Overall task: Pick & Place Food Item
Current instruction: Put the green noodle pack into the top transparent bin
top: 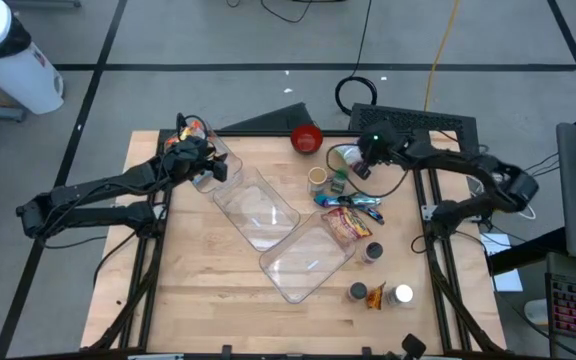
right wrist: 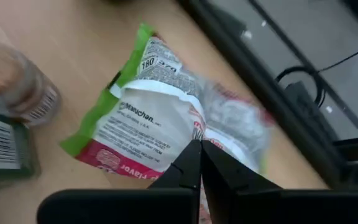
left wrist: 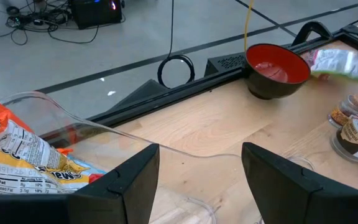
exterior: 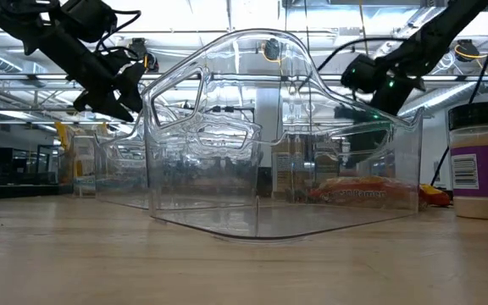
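A green, white and pink noodle packet (right wrist: 160, 118) is in my right gripper (right wrist: 199, 155), which is shut on it at the table's far right, beside the red bowl (top: 307, 138). The left wrist view shows the packet (left wrist: 340, 62) right of the bowl. My left gripper (left wrist: 201, 180) is open at the far-left end of a clear plastic container (top: 258, 205). The container's rim (left wrist: 185, 152) runs across the gap between its fingers; I cannot tell whether they touch it. An orange snack bag (left wrist: 17, 155) shows through the container's wall. My right gripper pinches the packet's white printed face (right wrist: 188, 134), near its pink-edged side, between its two shut fingertips. The fingers slant down from the table's right side. Most of the packet spreads out beyond the fingertips, and in the left wrist view it seems raised off the table.
A second clear container (top: 308, 260) lies open toward the near right. Jars (top: 317, 178) and a blue item (top: 353, 200) crowd the spot under my right arm. A snack bag (top: 346, 225) and small jars (top: 373, 252) (top: 358, 292) lie nearer. Bare wood shows near left.
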